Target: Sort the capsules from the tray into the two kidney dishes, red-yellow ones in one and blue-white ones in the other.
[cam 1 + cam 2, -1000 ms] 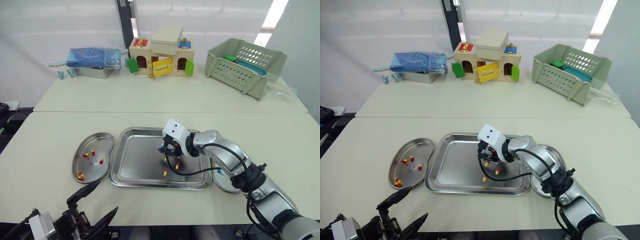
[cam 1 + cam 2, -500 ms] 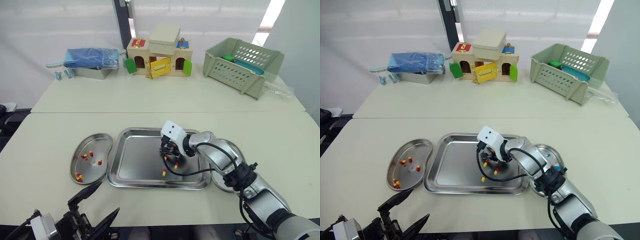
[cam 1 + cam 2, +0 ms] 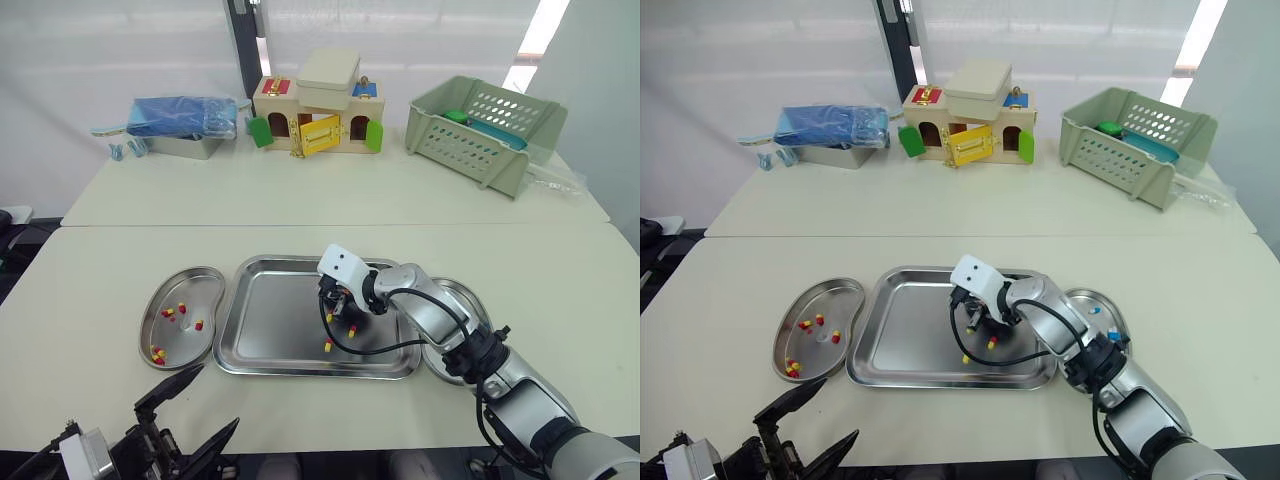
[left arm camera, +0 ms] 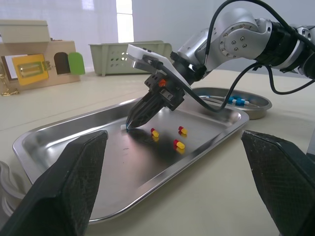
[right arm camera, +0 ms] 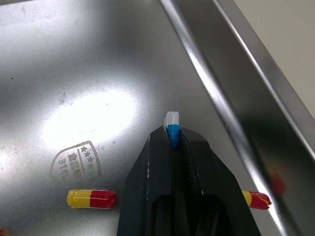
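The right gripper (image 5: 173, 141) is down in the steel tray (image 3: 268, 352), in its right half, with its two black fingers clamped on a blue-white capsule (image 5: 172, 126). The capsule's white end pokes out past the fingertips, close to the tray floor and not far from the tray's side wall. Four red-yellow capsules (image 4: 178, 144) lie loose on the tray floor just beside the gripper, none touching it. The tray sits near the desk's front edge, between the two kidney dishes. The left kidney dish (image 3: 152, 308), by the tray's left edge, holds several red-yellow pills (image 3: 183, 307). The right kidney dish (image 3: 474, 303), by the tray's right edge, holds blue-white pills (image 4: 236, 102). The left gripper (image 3: 213, 395) hangs low at the desk's front edge, clear of the tray, its fingers spread wide apart and holding nothing. Along the desk's back edge stand a wooden latch house (image 3: 318, 105) and a green slotted basket (image 3: 482, 130).
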Available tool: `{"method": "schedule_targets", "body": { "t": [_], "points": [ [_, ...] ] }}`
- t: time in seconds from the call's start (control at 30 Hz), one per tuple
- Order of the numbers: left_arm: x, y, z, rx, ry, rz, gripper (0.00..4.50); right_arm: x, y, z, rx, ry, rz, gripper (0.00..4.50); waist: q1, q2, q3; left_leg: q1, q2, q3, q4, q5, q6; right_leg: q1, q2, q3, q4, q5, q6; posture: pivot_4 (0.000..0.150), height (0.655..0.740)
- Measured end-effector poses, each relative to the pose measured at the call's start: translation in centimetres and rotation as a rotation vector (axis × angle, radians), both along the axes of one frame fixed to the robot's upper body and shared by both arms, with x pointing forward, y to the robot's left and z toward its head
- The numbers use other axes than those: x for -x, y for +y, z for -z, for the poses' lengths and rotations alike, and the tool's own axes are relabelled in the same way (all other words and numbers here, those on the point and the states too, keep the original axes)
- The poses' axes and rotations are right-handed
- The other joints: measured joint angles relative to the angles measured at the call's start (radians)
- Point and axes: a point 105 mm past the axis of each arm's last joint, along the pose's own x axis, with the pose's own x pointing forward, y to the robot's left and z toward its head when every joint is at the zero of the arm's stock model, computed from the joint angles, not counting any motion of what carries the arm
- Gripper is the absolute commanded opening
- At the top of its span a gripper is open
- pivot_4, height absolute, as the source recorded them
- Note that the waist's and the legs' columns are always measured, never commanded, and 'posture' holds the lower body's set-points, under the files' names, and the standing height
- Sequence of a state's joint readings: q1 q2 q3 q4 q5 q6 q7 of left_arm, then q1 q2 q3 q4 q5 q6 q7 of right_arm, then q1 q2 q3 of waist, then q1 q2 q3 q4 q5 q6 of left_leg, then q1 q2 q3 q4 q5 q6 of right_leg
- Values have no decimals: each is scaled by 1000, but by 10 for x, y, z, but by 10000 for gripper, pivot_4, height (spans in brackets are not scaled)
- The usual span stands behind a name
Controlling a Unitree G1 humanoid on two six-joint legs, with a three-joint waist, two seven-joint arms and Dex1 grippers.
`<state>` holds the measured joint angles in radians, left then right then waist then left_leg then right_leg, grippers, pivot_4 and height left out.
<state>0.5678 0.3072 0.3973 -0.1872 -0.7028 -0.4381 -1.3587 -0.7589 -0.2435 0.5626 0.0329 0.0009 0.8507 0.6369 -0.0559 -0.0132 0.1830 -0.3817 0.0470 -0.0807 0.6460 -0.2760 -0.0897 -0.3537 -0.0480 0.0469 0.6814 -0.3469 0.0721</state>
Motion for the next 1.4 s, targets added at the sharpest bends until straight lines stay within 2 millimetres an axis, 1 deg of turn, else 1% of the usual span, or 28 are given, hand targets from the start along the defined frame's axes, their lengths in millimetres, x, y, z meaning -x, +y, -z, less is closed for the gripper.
{"method": "schedule_targets", "body": {
  "t": [0.2, 0.27, 0.3, 0.33, 0.37, 0.47, 0.5, 0.53, 0.6, 0.67, 0.7, 0.8, 0.87, 0.97, 1.17, 1.23, 1.3, 1.4],
  "points": [
    [0, -2, 0, 6, -2, 4, 45000, 2, 2, -1, -30, 2, -22, 257, 0, 0, 0, 0, 0, 0, 0, 0, 0, 0, 0, 0, 0, 0, 0, 1500, 7400],
    [-1, -4, 1, 13, -1, 3, 45000, 1, 1, -7, -69, 5, -28, 257, 1, 0, 0, 0, 0, 0, 0, 0, 0, 0, 0, 0, 0, 0, 0, 1500, 7400],
    [-1, -4, 0, 13, -1, 2, 45000, -1, -2, -14, -93, -4, -32, 257, 2, 0, 0, -1, 0, 0, 0, 0, 0, 0, 0, 0, 0, 0, 0, 1500, 7400],
    [-1, -4, 0, 13, -2, 1, 45000, -1, -9, -24, -126, -20, -47, 257, 5, 0, 0, -1, 0, 0, 0, 0, 0, 0, 0, 0, -1, 0, 0, 1500, 7400],
    [0, -4, 1, 14, 1, 0, 45000, -1, -14, -29, -138, -31, -56, 257, 5, 0, 0, -1, 0, 0, 0, 0, 0, 0, 0, 0, -1, 0, 0, 1500, 7400],
    [1, -7, 1, 12, 4, 14, 45000, 12, -50, -44, -175, -60, -131, 257, 19, -1, 0, -2, 0, 0, 0, 0, 0, 0, -1, -1, -2, 0, 0, 1500, 7400],
    [2, -7, 0, -1, -3, 28, 45000, 21, -69, -46, -164, -56, -161, 257, 26, -1, 1, -3, 0, 0, 0, 0, 0, 0, -1, -2, -3, 0, 0, 1500, 7400],
    [4, -7, 1, -15, -2, 40, 45000, 26, -83, -46, -147, -45, -176, 257, 28, -1, 1, -2, 0, 0, 0, 0, 0, 1, -1, -2, -3, 0, 0, 1500, 7400],
    [4, -8, 0, -47, -4, 90, 45000, 42, -124, -41, -80, 0, -195, 257, 29, -1, 1, -2, -1, 0, 0, 0, 0, 1, -1, -2, -3, 0, 0, 1500, 7400],
    [5, -11, 1, -65, 4, 136, 45000, 56, -157, -35, -6, 64, -200, 257, 27, -1, 1, -1, 0, 1, 0, 0, 0, 2, -1, -1, -3, 0, 0, 1500, 7400],
    [5, -14, 2, -72, 8, 173, 45000, 62, -169, -34, 17, 88, -203, 257, 23, -1, 1, -1, 0, 1, 0, 0, 0, 1, 0, -1, -3, 0, 0, 1500, 7400],
    [3, -20, 0, -95, -9, 262, 45000, 75, -193, -30, 84, 131, -209, 257, 10, -1, 1, 1, 0, 1, 0, 0, 0, 2, 1, 1, -1, 0, 0, 1500, 7400],
    [0, -22, 0, -100, -11, 300, 45000, 80, -204, -26, 116, 151, -205, 257, 8, -1, 1, 1, 0, 1, 0, 0, 0, 2, 1, 1, -2, 0, 0, 1500, 7400],
    [-5, -24, -1, -112, -14, 344, 45000, 83, -211, -23, 138, 150, -200, 257, 8, -1, 2, 1, 0, 1, 0, 0, 0, 2, 1, 1, -2, 0, 0, 1500, 7400],
    [-6, -27, 1, -101, 7, 385, 45000, 80, -211, -24, 138, 127, -173, 257, 11, -1, 2, 0, 0, 1, 0, 0, 0, 2, 1, 1, -2, 0, 0, 1500, 7400],
    [-6, -27, 2, -101, 13, 388, 45000, 80, -212, -23, 135, 136, -163, 6871, 14, -1, 2, 0, 0, 1, 0, 0, 0, 2, 1, 1, -2, 0, 0, 1500, 7400],
    [-6, -27, 2, -100, 18, 389, 45000, 80, -212, -22, 132, 147, -152, 11090, 16, -1, 2, 0, 0, 1, 0, 0, 0, 2, 1, 1, -2, 0, 0, 1500, 7400],
    [-5, -27, 2, -99, 23, 387, 45000, 80, -212, -22, 125, 151, -137, 19700, 17, -1, 2, 0, 0, 1, 0, 0, 0, 2, 1, 1, -2, 0, 0, 1500, 7400]
  ]
}}
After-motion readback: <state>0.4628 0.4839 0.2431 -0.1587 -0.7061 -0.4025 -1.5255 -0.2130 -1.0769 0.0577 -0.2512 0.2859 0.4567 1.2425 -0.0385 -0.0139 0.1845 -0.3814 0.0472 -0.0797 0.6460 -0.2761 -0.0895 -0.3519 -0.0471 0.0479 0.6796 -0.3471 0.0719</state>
